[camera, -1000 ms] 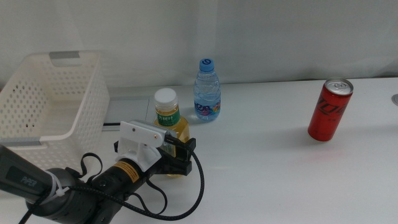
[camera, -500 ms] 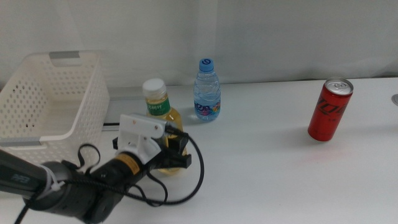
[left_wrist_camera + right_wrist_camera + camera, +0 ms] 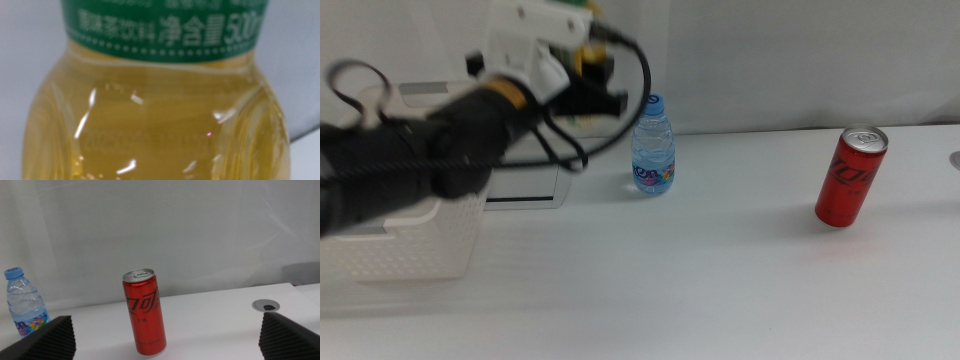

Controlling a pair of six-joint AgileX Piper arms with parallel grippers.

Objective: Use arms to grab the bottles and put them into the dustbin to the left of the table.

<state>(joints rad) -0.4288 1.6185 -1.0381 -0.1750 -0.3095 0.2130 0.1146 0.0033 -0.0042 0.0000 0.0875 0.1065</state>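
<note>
Across the wide white table (image 3: 740, 260), most of the surface toward the near edge and through the middle lies bare, with things gathered along the far edge. At the far left corner stands the white dustbin (image 3: 410, 255), its perforated wall reaching close to the table's left edge, largely hidden behind the left arm (image 3: 410, 160), which comes in from the left and is raised above the dustbin, blurred. The left gripper (image 3: 588, 75) sits high above the table's far left part, pinching the yellow-liquid bottle (image 3: 155, 110); in the left wrist view that bottle fills the picture, green label band above the amber liquid, the jaws themselves out of sight. In the middle view only slivers of yellow show between the dark jaw ends. The red soda can (image 3: 850, 176) stands upright near the far right edge, well apart from everything else. The clear bottle with the blue cap (image 3: 653, 147) stands upright at the far edge near the middle, just beside the lifted gripper. The right gripper (image 3: 165, 340) waits well above the table, facing the can, its jaws spread wide.
</note>
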